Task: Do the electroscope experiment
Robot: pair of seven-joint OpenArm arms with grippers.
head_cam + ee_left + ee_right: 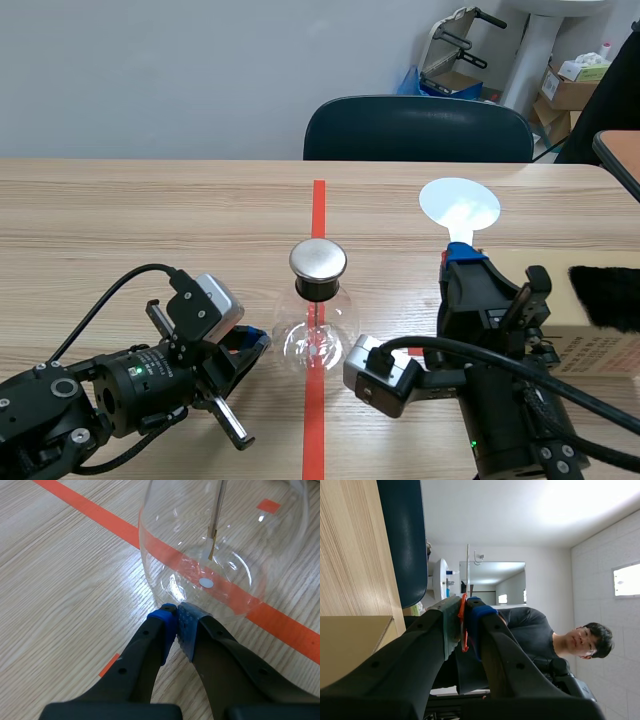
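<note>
Left hand [252, 342] sits low on the wood-grain surface [120, 220], fingers pinched together with nothing between them. The blue dotted pad [164, 622] is pressed flat against its grey twin. The tips are right at the foot of the electroscope [318, 335]; can't tell if they actually touch the glass.

The electroscope stands upright mid-surface, right on the orange-red tape line [318, 205]. It's a round clear glass flask with a black collar and a flat brushed-metal cap [318, 259]. Through the glass you can see a thin rod [216, 515] hanging down with a little leaf at the end.

Just right of the flask, the right hand [461, 258] points up and is clamped on a paddle [459, 207], a smooth, pale, shiny round disc on a white stem. In the wrist view an orange-red edge shows between its pads.

Further right there's a tan cardboard box [585, 345] with a black furry piece [606, 296] on top. A dark blue chair [418, 130] stands behind the surface, and the right wrist view shows a person in a dark top [530, 630].
</note>
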